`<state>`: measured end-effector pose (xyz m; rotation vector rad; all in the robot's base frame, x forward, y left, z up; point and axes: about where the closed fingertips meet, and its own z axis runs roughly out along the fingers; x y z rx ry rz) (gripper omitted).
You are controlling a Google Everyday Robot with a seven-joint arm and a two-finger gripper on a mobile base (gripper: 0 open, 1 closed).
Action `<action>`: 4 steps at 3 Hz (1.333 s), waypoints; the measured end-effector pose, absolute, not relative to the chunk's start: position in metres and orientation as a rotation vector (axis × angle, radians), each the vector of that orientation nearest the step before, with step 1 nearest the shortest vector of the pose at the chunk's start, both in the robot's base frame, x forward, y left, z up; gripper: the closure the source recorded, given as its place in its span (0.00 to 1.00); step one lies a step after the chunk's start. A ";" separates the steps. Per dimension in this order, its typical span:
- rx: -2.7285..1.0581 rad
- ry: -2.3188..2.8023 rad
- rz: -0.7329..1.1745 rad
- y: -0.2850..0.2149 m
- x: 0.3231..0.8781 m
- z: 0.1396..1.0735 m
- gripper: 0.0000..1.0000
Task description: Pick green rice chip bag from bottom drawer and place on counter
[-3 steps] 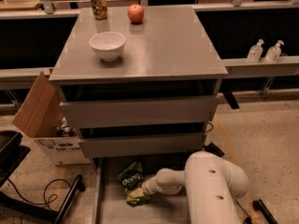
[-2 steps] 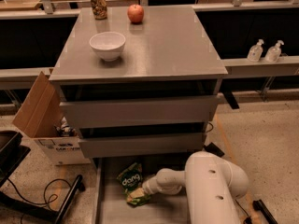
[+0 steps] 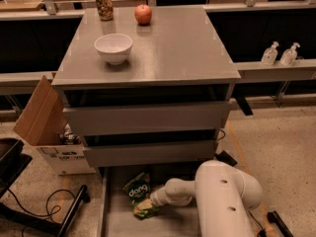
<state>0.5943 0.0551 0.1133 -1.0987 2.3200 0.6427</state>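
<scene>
The green rice chip bag [image 3: 138, 191] with white "dang" lettering lies on the floor of the open bottom drawer [image 3: 118, 223], towards its left side. My white arm reaches down into the drawer from the right. The gripper [image 3: 147, 206] sits at the bag's lower right end, over its pale lower corner. The counter [image 3: 173, 48] is the grey top of the cabinet above.
On the counter stand a white bowl [image 3: 113, 48], a red apple [image 3: 143, 14] and a can [image 3: 103, 4]. The two upper drawers [image 3: 148, 117] are shut. An open cardboard box [image 3: 44, 127] stands left of the cabinet. Two pump bottles [image 3: 280, 54] sit on a ledge at right.
</scene>
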 end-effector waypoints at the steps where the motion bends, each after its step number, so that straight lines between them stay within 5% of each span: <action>1: -1.096 2.322 0.637 0.050 0.578 0.122 1.00; 4: -1.096 2.298 0.375 -0.030 0.528 0.255 1.00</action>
